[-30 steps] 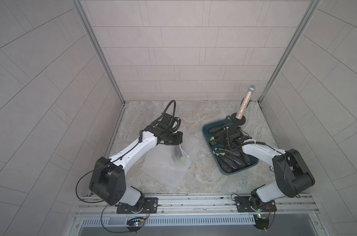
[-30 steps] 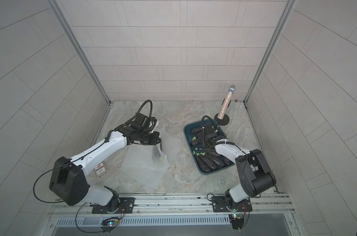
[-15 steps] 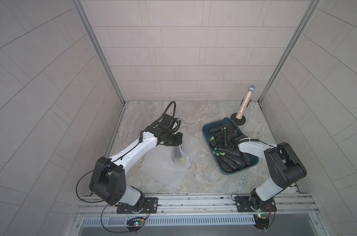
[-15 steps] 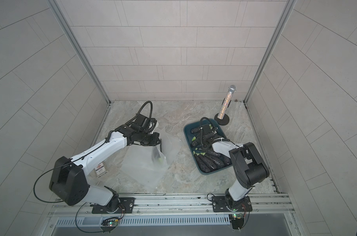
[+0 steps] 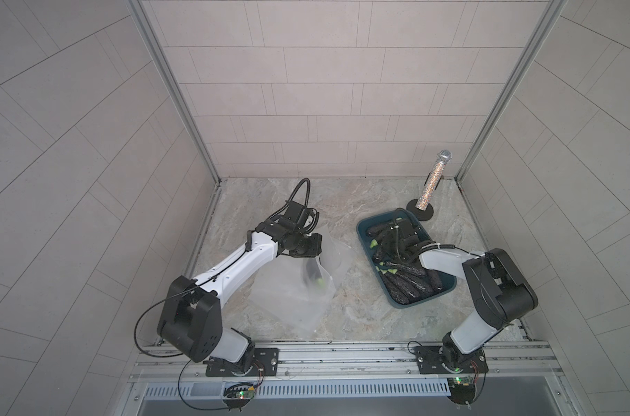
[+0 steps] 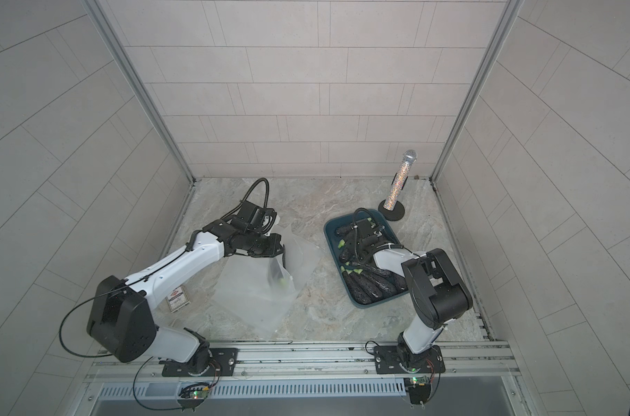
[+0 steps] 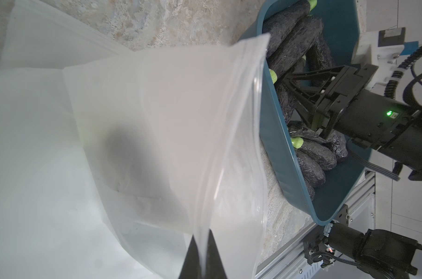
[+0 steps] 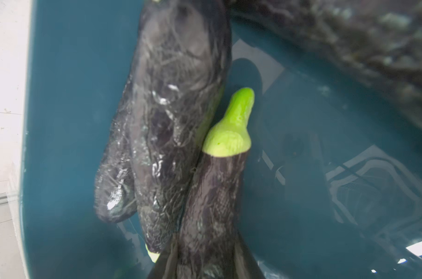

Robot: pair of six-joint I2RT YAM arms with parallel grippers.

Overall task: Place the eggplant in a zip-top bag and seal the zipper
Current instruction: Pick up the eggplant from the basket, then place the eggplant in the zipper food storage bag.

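Now the left gripper [image 7: 200,258] pinches the zip-top bag [image 7: 157,120], while the right gripper [image 8: 205,268] clasps an eggplant [image 8: 217,193] in the tray [image 8: 72,120].

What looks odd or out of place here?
A glittery microphone stands on a round base beside the teal tray of eggplants, unrelated to bagging vegetables. A small printed card also lies loose near the left arm.

The clear zip-top bag [image 5: 288,302] lies crumpled just beside the teal tray [image 5: 364,230], 1 mouth edge lifted toward it, with what seems 1 dark, green-tipped eggplant [image 5: 310,273] inside, while more wrinkled purple eggplants [image 5: 411,286] lie heaped in that tray.
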